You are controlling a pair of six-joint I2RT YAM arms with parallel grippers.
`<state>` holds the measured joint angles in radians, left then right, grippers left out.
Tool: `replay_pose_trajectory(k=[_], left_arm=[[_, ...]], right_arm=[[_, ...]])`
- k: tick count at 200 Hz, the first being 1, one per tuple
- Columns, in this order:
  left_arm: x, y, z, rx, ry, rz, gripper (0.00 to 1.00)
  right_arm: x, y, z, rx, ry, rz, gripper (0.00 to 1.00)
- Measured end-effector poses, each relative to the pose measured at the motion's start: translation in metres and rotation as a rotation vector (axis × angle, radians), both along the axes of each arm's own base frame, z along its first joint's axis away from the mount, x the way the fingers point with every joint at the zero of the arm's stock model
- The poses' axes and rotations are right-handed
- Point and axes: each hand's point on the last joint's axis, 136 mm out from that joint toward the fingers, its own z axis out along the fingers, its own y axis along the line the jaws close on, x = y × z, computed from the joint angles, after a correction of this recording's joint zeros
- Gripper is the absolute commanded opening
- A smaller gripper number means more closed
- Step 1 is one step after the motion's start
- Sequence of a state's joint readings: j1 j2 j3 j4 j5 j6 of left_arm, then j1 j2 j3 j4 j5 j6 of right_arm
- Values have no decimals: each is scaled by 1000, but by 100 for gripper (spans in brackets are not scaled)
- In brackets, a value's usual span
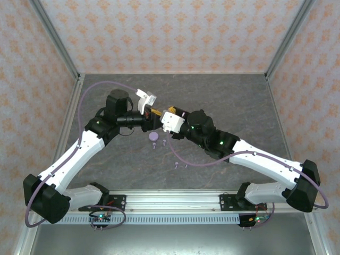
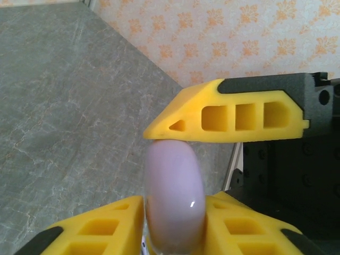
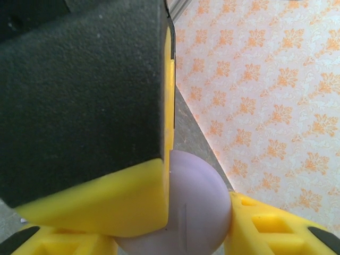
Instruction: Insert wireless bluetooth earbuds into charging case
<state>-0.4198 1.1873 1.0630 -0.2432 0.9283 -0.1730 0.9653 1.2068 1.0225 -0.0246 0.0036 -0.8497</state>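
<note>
A lilac rounded charging case [image 2: 174, 186] is held up above the table between both grippers. In the left wrist view my left gripper [image 2: 174, 226] has its yellow fingers [image 2: 95, 228] pressed against both sides of the case, and a right finger rests on top of it. In the right wrist view the case [image 3: 199, 207] sits between the fingers of my right gripper [image 3: 180, 234], partly hidden by a left finger. From above, the left gripper [image 1: 152, 112] and right gripper [image 1: 162, 115] meet tip to tip. Tiny lilac earbuds [image 1: 176, 165] lie loose on the table.
A lilac round disc [image 1: 153, 136] lies flat on the grey table [image 1: 223, 95] just below the grippers, with a small bud [image 1: 164, 142] beside it and another [image 1: 187, 166] nearer the front. Patterned walls enclose the table on three sides.
</note>
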Motion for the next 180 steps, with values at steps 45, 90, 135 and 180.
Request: replay_pose_trajectory(k=[45,90,135,180], left_arm=[[-1,-1,0,5,-15,-10,22],[-2,0,-6,19,-26,-16,18],[-8,5,-21,55,-87,-5,16],[-19,-2,-4,41,-259,-34,12]], right_arm=[[1,-2,-2,13,26,-5,60],[-3,-20,1,37,86,-7,87],[-16,-55,33,235,212,38,91],[-24,-67,39,436,399,85,81]])
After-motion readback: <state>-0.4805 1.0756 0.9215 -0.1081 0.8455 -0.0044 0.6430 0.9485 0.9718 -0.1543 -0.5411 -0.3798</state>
